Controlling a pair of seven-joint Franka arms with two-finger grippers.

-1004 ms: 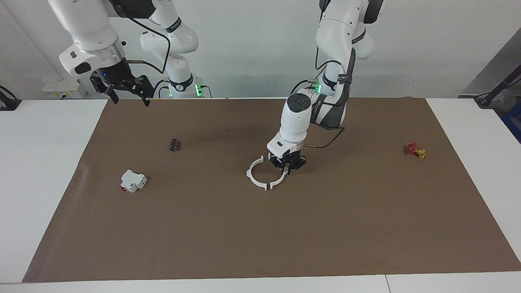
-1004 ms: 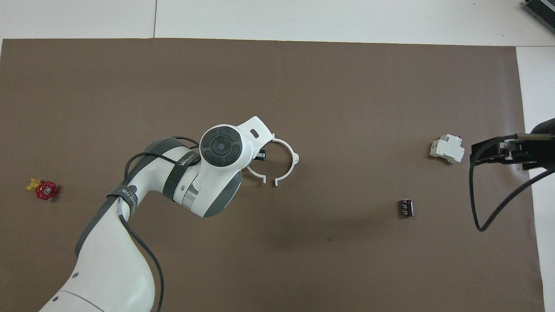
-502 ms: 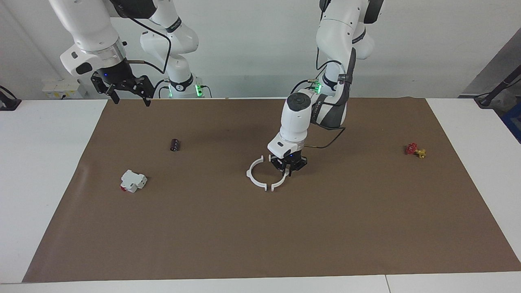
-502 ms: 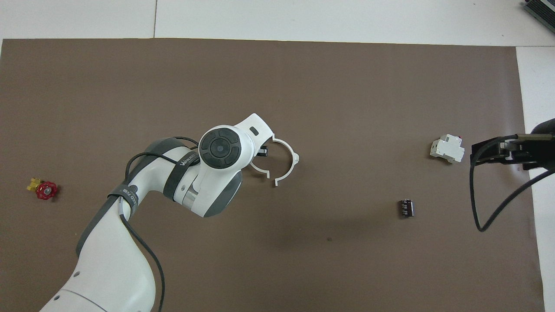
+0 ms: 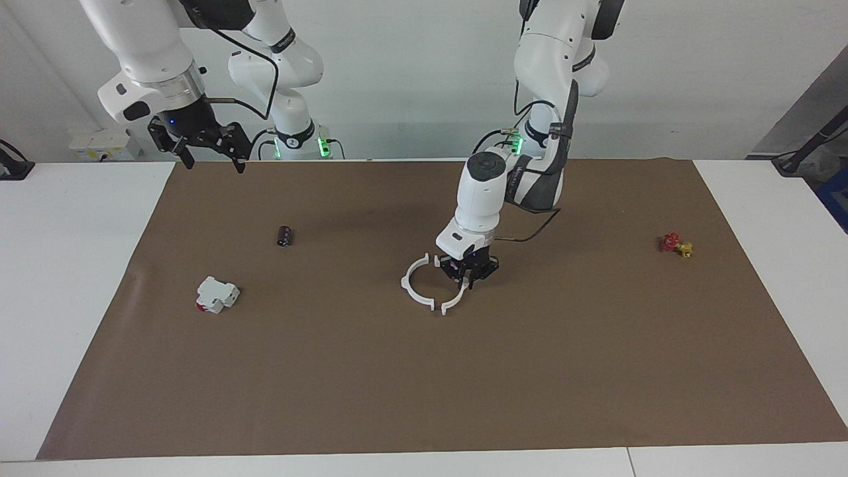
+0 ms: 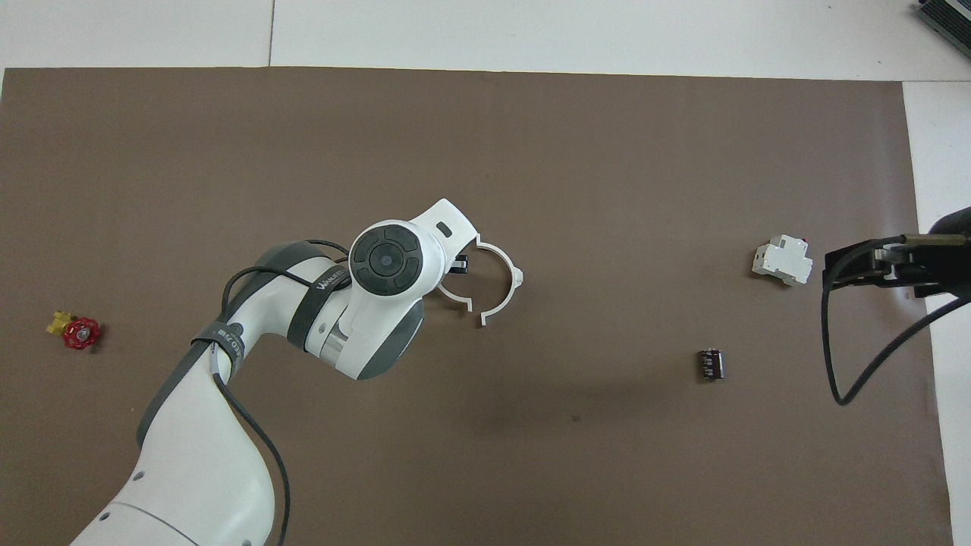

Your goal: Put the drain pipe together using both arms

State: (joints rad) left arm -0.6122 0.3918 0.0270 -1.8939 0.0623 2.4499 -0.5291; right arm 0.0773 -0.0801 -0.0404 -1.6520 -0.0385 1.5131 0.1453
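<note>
On the brown mat (image 5: 424, 371) covering the worktop (image 5: 66, 265): a blocky white part with a red end (image 5: 216, 295) toward the right arm's end, a small dark cylinder (image 5: 285, 236) nearer the robots than that part, and a small red and yellow piece (image 5: 676, 245) well apart toward the left arm's end. Nothing between these and the middle of the mat, where the drain pipe lies as two white arcs. First arc (image 5: 416, 283) flat on the mat, open side toward the left arm's end. Second arc (image 5: 456, 293) beside it, curving the other way, its end farther from the robots just apart from the first arc's matching end, with a small gap there. Left arm (image 5: 493, 192) bent down from its base, wrist steeply downward, left claw (image 5: 466, 281) low at the mat and shut tight on the second arc near its middle. From overhead, wrist housing covering most of that arc and the claw (image 6: 457, 266). Right arm (image 5: 142, 53) waiting, raised, right claw (image 5: 211, 158) spread wide and empty, hanging over the mat's side edge at its own end.
</note>
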